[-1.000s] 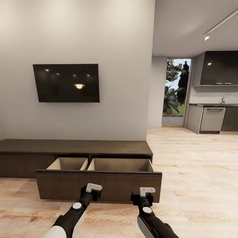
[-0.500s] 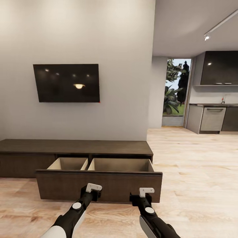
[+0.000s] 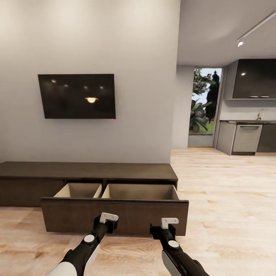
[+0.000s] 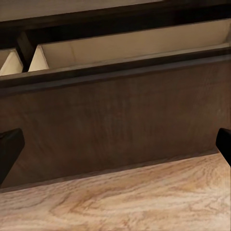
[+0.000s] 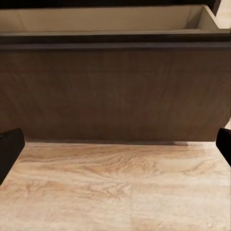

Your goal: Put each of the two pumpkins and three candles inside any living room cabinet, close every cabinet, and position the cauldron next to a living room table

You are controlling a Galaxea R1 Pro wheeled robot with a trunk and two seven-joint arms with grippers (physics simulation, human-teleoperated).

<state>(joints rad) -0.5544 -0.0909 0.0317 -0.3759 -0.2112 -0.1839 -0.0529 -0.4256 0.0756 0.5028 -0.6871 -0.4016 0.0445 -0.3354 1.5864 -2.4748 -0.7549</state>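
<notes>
Head view, lower middle of the frame: the left gripper (image 3: pixel 109 217) and the right gripper (image 3: pixel 170 221) hang side by side in front of the pulled-out drawer front of the cabinet (image 3: pixel 115 214). Both wrist views show the dark fingertips set wide at the picture edges with nothing between them, so each claw is spread and empty.

The drawer front stands just beyond both claws, close but not touching as far as I can judge. Its long axis runs left to right across the frame, square to the way the fingers point. The right gripper sits under the drawer's right half, the left one near its middle, so neither arm is clearly nearer.

Behind the front, the pale beige compartments (image 3: pixel 140 191) open upward and look empty; the cabinet body stretches toward the left edge under the TV (image 3: pixel 76 96).

The next load likely has to be fetched from elsewhere in the room.
</notes>
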